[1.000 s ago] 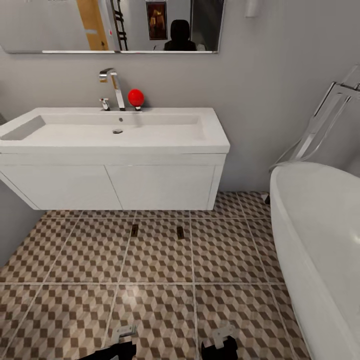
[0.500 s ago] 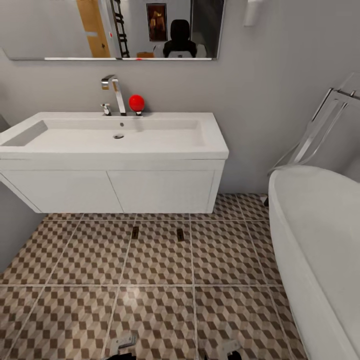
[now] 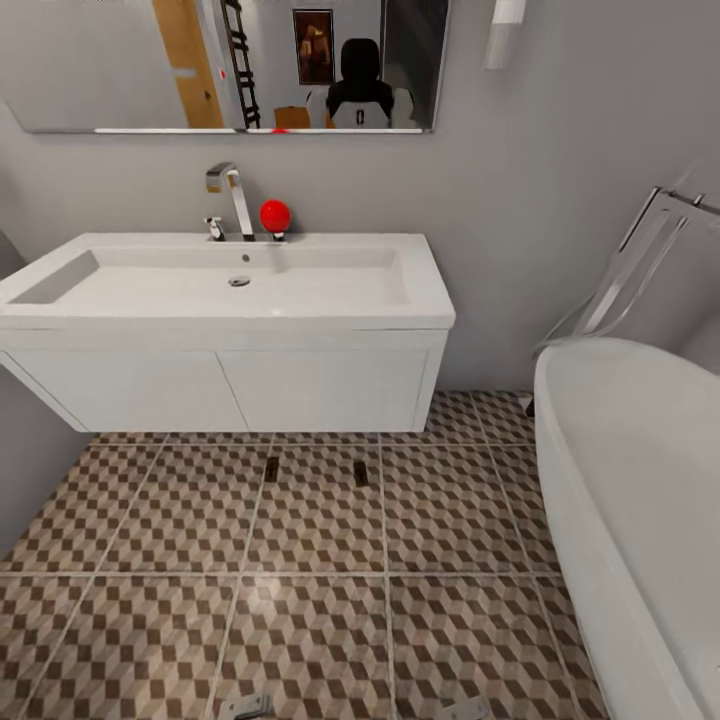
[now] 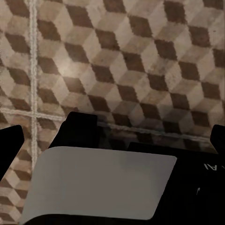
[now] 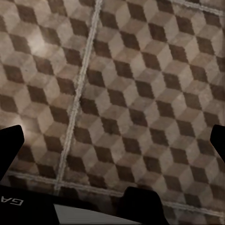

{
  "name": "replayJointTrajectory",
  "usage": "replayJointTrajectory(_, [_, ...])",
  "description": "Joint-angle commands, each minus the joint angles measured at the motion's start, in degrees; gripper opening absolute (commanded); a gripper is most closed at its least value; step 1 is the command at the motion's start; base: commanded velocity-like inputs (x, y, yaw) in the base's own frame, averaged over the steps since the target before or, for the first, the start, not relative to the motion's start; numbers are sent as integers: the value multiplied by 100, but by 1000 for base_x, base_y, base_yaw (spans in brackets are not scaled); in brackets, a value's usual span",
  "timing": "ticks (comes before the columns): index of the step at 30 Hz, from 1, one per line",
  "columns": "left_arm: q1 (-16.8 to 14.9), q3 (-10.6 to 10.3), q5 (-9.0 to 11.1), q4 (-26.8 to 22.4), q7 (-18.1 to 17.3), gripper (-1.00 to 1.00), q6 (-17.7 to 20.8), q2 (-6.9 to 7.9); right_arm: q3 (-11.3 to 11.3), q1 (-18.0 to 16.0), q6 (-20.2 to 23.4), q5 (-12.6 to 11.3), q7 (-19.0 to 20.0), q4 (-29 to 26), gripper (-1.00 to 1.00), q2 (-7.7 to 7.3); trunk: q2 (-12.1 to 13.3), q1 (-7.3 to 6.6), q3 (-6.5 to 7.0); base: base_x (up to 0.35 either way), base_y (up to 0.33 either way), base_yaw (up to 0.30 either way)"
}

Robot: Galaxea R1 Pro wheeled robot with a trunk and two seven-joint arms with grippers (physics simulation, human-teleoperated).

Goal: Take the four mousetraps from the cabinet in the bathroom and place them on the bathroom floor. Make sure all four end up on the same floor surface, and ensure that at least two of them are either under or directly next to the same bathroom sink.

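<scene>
Two mousetraps lie flat on the bathroom floor [image 3: 320, 600] just in front of the bathroom sink [image 3: 230, 290], one to the left [image 3: 271, 467] and one to the right [image 3: 361, 473], about a hand's width from the vanity's lower edge. My left gripper [image 3: 245, 707] and right gripper [image 3: 465, 710] peek in at the bottom edge of the head view, well short of the traps. In the wrist views the left gripper [image 4: 112, 140] and right gripper [image 5: 112, 140] are open over bare patterned tiles, holding nothing. The cabinet is in view.
A white bathtub [image 3: 640, 480] fills the right side, with a chrome rack [image 3: 640, 260] leaning on the wall behind it. A chrome tap [image 3: 232, 200] and a red ball [image 3: 274, 215] sit on the basin. A mirror [image 3: 230, 60] hangs above.
The whole picture has shifted, so the camera moved: sink and traps sit slightly lower and farther. Both grippers have slipped nearer the bottom edge. The two traps stay put on the tiles.
</scene>
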Motion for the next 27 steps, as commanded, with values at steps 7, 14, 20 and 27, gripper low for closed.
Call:
replayJointTrajectory(7, [-1,-44,45,-17,35,100,-17,-7,49,1,-10,-1,-25,5,100,13,280,-155,123,0,0,0])
replayJointTrajectory(14, [-1,-44,45,-24,35,100,-17,-7,50,1,-10,-1,-24,3,100,13,561,-309,248,0,0,0])
replayJointTrajectory(20, [-1,-44,45,-26,35,100,-17,-7,51,1,-10,-1,-24,3,100,13,802,-440,356,0,0,0])
replayJointTrajectory(27, [-1,-44,45,-28,35,100,-17,-7,51,1,-10,-1,-24,3,100,13,1083,-594,482,0,0,0])
